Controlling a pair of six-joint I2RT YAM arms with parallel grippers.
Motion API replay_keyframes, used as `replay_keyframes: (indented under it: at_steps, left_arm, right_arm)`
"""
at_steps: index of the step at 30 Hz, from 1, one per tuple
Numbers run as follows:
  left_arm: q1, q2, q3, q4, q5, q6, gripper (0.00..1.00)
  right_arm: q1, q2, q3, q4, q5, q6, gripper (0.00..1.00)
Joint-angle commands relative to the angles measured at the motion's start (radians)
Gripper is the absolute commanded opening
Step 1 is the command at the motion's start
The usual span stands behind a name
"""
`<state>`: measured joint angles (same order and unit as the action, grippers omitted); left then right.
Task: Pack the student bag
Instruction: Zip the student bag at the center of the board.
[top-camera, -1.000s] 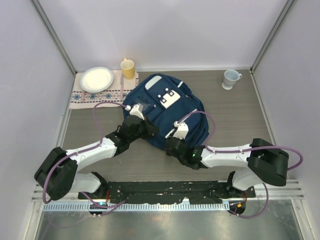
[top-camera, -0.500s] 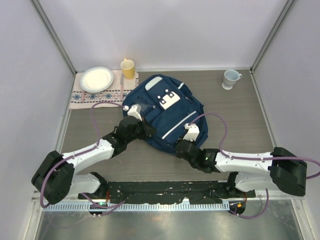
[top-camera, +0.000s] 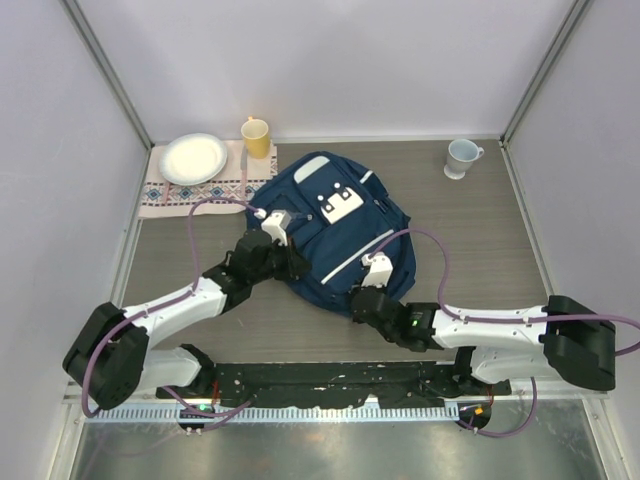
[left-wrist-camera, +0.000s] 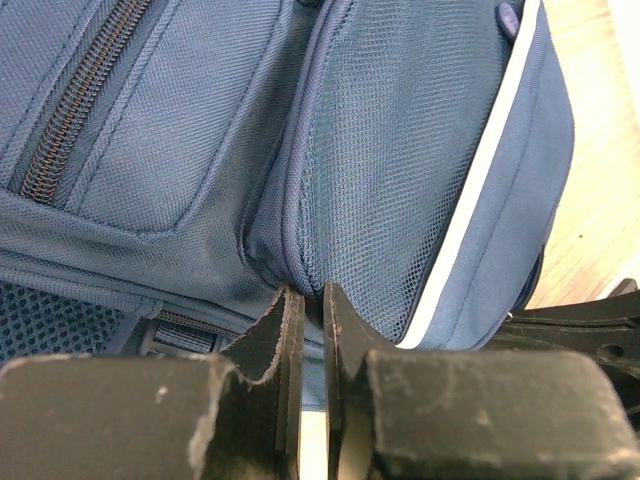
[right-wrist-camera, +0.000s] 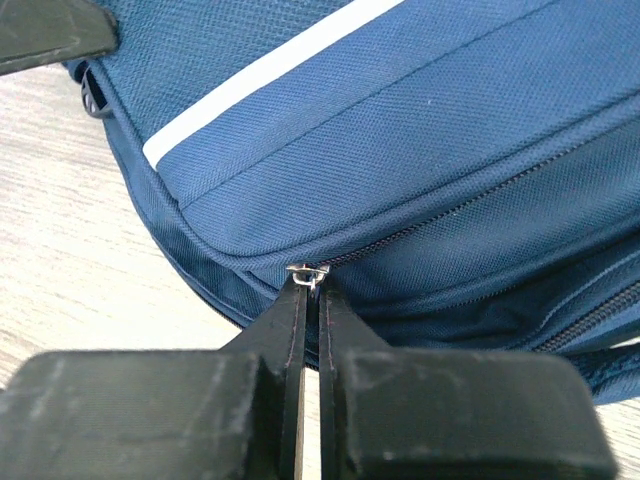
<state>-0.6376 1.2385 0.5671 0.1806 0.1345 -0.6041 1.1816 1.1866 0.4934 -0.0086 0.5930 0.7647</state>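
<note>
Right wrist view: the right gripper (right-wrist-camera: 308, 288) is clamped on the small silver zipper pull (right-wrist-camera: 307, 271) at the near corner of the large navy-blue fabric backpack with white stripes (right-wrist-camera: 430, 110).
Left gripper (left-wrist-camera: 308, 300): pinches a fabric fold beside the mesh side pocket (left-wrist-camera: 400, 150).
Change: the right arm (top-camera: 480, 325) now lies more outstretched, and the backpack has turned slightly on the wooden table (top-camera: 480, 230).
Meaning: probably zip work, with the backpack braced.

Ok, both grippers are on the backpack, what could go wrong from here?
The right gripper holds only the tip of the metal zipper pull; it may slip out when tugged. The left gripper pinches a thin fabric fold of the student bag, so the bag could slide instead of unzipping.
</note>
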Motion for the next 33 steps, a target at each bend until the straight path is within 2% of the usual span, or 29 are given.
replay_keyframes:
  at_steps: [1, 2, 3, 4, 6, 7, 12, 13, 19, 22, 25, 33]
  left_arm:
    - [0.012, -0.005, 0.033, -0.099, -0.036, 0.081, 0.20]
    - [0.012, -0.011, 0.027, -0.107, -0.058, 0.070, 0.26]
    - [0.012, -0.029, 0.022, -0.107, -0.064, 0.043, 0.42]
    - [0.012, -0.042, 0.013, -0.102, -0.071, 0.023, 0.52]
    - [0.012, -0.080, -0.015, -0.086, -0.102, -0.064, 0.69]
    - [0.012, -0.092, -0.025, -0.082, -0.107, -0.094, 0.71]
    - [0.012, -0.174, -0.137, -0.030, -0.125, -0.241, 0.80]
    - [0.012, -0.207, -0.153, -0.027, -0.168, -0.268, 0.82]
    - [0.001, -0.289, -0.208, -0.058, -0.228, -0.342, 0.86]
    - [-0.053, -0.321, -0.256, -0.014, -0.282, -0.423, 0.88]
    - [-0.112, -0.321, -0.292, 0.097, -0.323, -0.503, 0.89]
    - [-0.255, -0.232, -0.289, 0.253, -0.469, -0.641, 0.91]
  right_arm:
    - [0.047, -0.031, 0.016, 0.002, 0.044, -0.025, 0.01]
    - [0.050, -0.030, 0.016, 0.002, 0.042, -0.022, 0.01]
    - [0.053, -0.022, 0.016, 0.002, 0.042, -0.022, 0.01]
    - [0.058, -0.021, 0.016, 0.004, 0.044, -0.021, 0.01]
    - [0.058, -0.007, 0.013, 0.033, 0.050, -0.005, 0.01]
    - [0.058, -0.004, 0.008, 0.036, 0.051, 0.001, 0.01]
    - [0.058, 0.019, 0.010, 0.035, 0.085, 0.027, 0.01]
    - [0.058, 0.018, 0.010, 0.035, 0.083, 0.034, 0.01]
    - [0.058, -0.013, -0.006, 0.039, 0.097, 0.051, 0.01]
    - [0.058, -0.024, -0.010, 0.039, 0.096, 0.053, 0.01]
    - [0.058, -0.024, -0.010, 0.041, 0.097, 0.051, 0.01]
    - [0.058, -0.024, -0.012, 0.039, 0.094, 0.053, 0.01]
